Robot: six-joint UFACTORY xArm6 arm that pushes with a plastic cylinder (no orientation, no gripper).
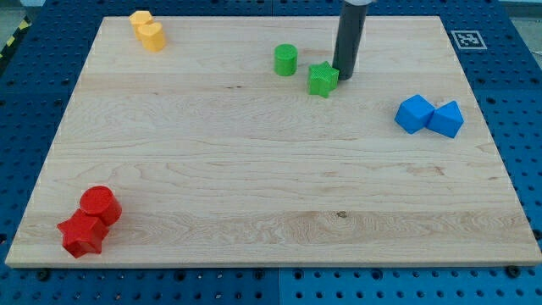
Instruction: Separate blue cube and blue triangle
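My tip (343,78) rests on the wooden board (254,169), just beside the green star (322,79) on its right; the rod holds nothing. The blue cube (414,113) and blue triangle (447,119) touch each other near the view's right edge, well apart from my tip.
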